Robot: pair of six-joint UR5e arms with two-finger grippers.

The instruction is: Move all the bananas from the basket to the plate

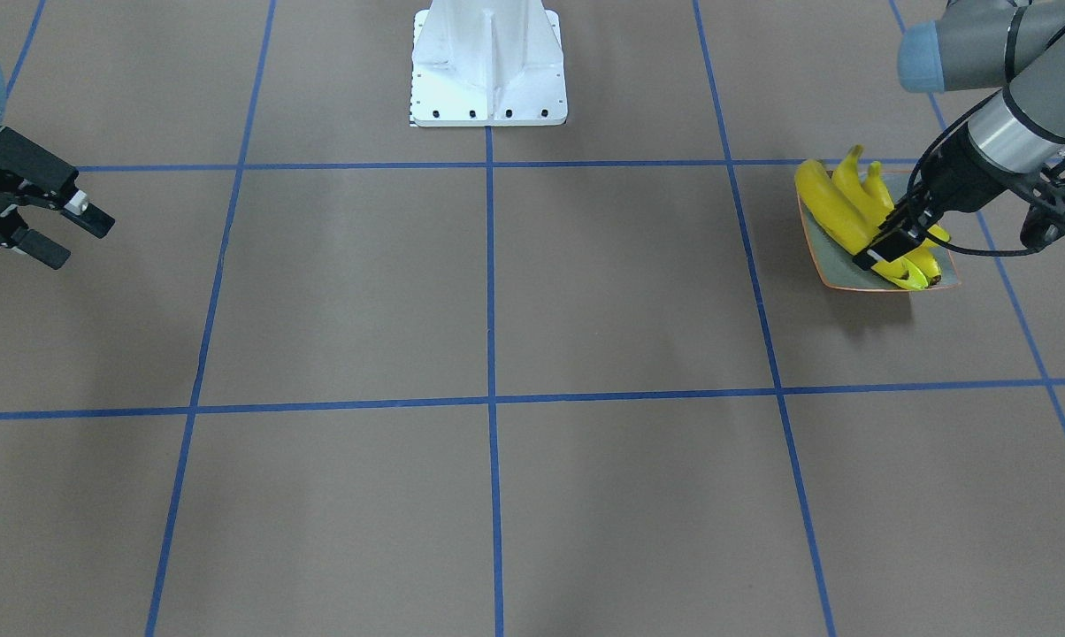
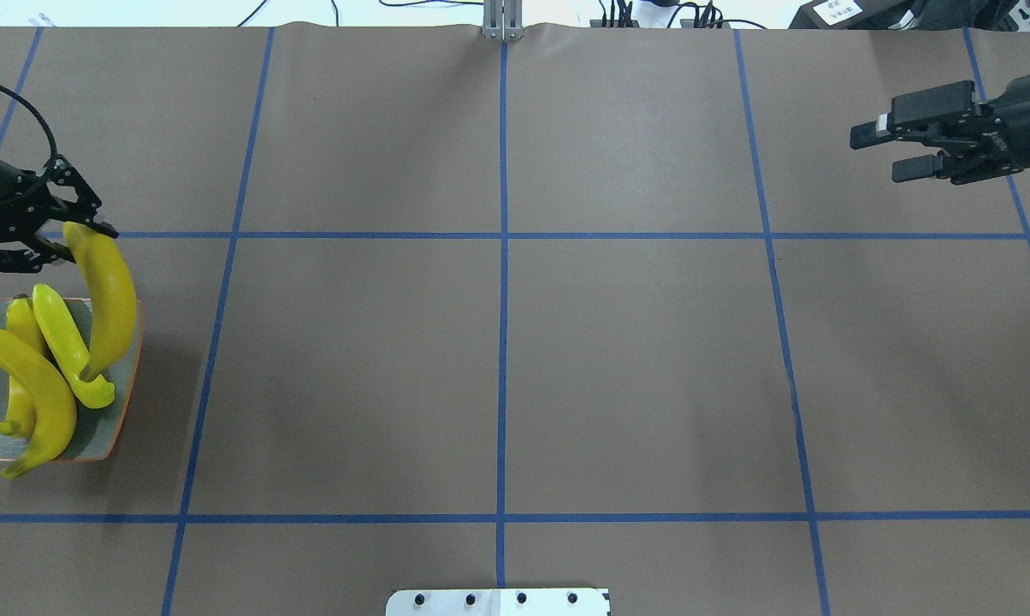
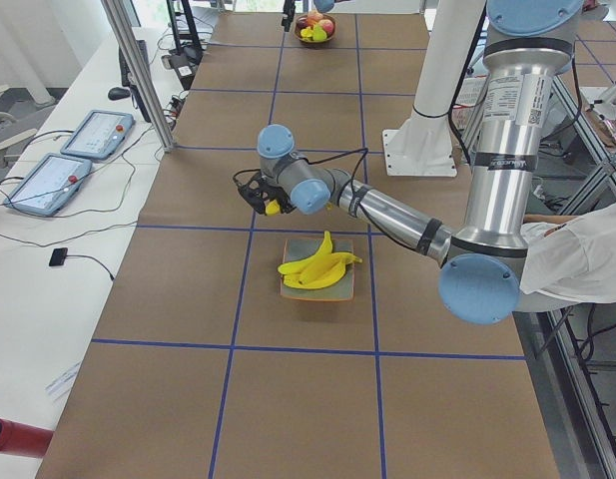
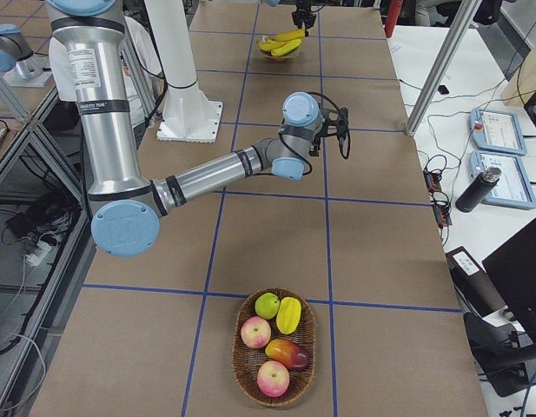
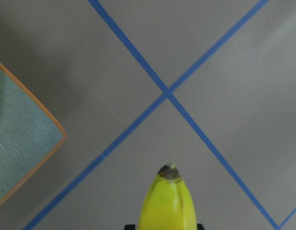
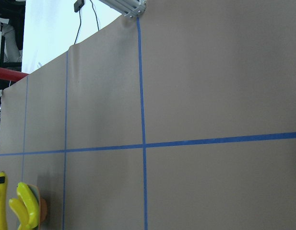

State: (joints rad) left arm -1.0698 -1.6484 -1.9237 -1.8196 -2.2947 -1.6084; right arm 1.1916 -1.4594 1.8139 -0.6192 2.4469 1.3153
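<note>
Pinches with the left fingers point(image 2: 96, 228) the dark-tipped end of one banana point(image 2: 109, 295), closed narrow around it. Carries it slanted, long axis running from the fingers back toward the robot's side of the worktop point(image 2: 635, 368), stem end over the three bananas point(image 2: 49, 402) piled on the plate point(image 2: 100, 425); cannot tell whether that end touches them. Has the plate lying robot-ward of the fingers, so probably needs only to lower and let go, minding the plate's inner edge, which the banana overhangs. Holds the right fingers point(image 2: 874, 134) wide and empty, well apart at the worktop's other end. Shows no banana in the basket point(image 4: 236, 360), only apples point(image 4: 274, 378) and other fruit.
</note>
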